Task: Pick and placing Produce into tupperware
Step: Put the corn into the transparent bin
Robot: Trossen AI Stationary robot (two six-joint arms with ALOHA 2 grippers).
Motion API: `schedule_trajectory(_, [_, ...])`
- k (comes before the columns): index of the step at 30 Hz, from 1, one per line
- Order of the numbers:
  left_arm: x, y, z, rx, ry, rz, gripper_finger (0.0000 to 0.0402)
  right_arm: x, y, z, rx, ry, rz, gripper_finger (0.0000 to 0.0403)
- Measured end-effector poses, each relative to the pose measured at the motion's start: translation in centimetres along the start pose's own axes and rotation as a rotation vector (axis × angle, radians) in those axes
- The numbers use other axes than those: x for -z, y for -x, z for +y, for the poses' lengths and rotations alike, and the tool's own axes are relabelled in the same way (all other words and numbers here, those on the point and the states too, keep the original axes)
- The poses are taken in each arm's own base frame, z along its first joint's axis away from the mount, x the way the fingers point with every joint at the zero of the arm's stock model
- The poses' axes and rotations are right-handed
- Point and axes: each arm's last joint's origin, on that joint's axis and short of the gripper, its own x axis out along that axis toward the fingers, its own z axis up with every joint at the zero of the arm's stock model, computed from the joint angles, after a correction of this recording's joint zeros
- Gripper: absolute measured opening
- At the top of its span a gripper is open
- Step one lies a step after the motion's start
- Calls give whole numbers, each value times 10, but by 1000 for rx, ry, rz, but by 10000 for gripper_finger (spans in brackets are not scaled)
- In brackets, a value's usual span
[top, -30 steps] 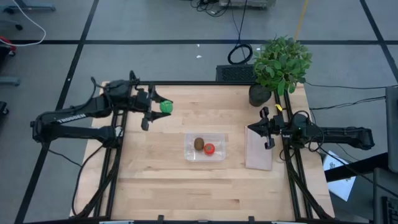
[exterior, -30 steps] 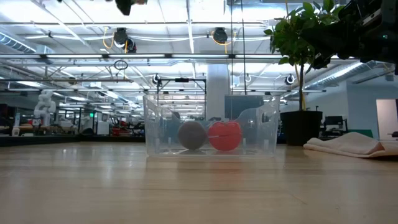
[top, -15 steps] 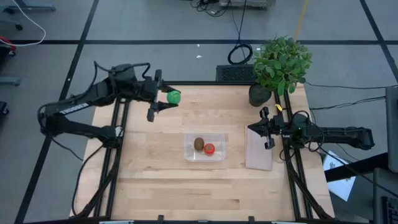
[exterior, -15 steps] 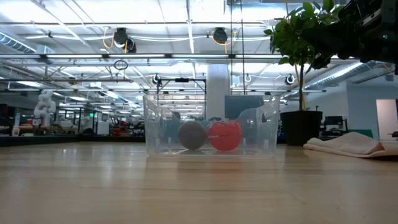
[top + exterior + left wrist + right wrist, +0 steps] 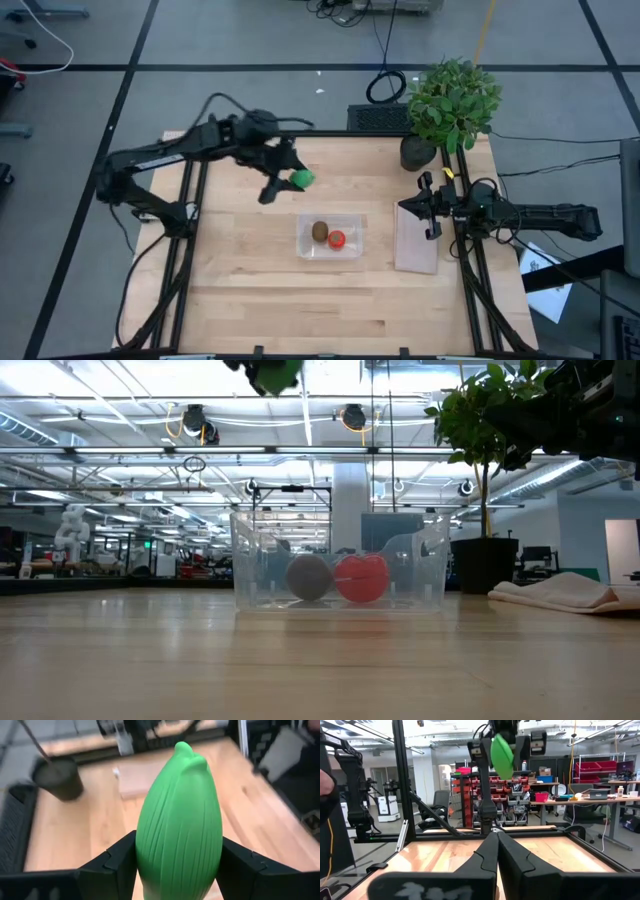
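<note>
- From above, the bright green oblong piece (image 5: 300, 179) sits clamped in the left pincer (image 5: 290, 181), held over the wooden surface (image 5: 250, 280), up and to the left of the tupperware (image 5: 331, 236) and apart from it.
- The tupperware is a small clear shallow box with rounded corners, lying near the middle of the surface. Inside it the brown kiwi-like ball (image 5: 320, 231) and the red tomato-like ball (image 5: 337, 238) lie side by side, just about touching.
- The right pincer (image 5: 428, 208) waits at the right side of the surface, over the edge of a flat whitish panel (image 5: 416, 242). A leafy potted plant (image 5: 450, 100) stands at the far right corner, well clear of the box.
- At table height, the tupperware (image 5: 340, 570) rests flat on the surface, with the brown ball (image 5: 309, 577) and red ball (image 5: 361, 577) behind its clear wall. The green piece (image 5: 276, 372) hangs high above, a little left of the box, with open air between them. The plant (image 5: 482, 420) and the panel (image 5: 570, 592) stand off to the right.
- From the left wrist, the green piece (image 5: 179, 825) is ribbed lengthwise, tapering to a notched tip; the dark fingers (image 5: 112, 865) press both its flanks.
- From the right wrist, this arm's own fingers (image 5: 485, 860) lie closed together, holding nothing. Across the surface, the green piece (image 5: 502, 752) shows gripped in the left pincer (image 5: 504, 750).
</note>
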Motion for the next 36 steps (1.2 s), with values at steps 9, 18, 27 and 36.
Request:
schedule_trajectory(9, [9,-44,18,56,26,254,211,0,0,0,0,-1,3,0])
schedule_trajectory(18, [17,-88,13,148,1,381,211,1,0,0,1,-2,12,0])
schedule_trajectory(27, [28,-134,-9,235,-53,476,211,1,0,0,1,-2,12,0])
schedule_trajectory(36, [43,-178,-39,344,-100,564,211,1,0,0,1,1,12,0])
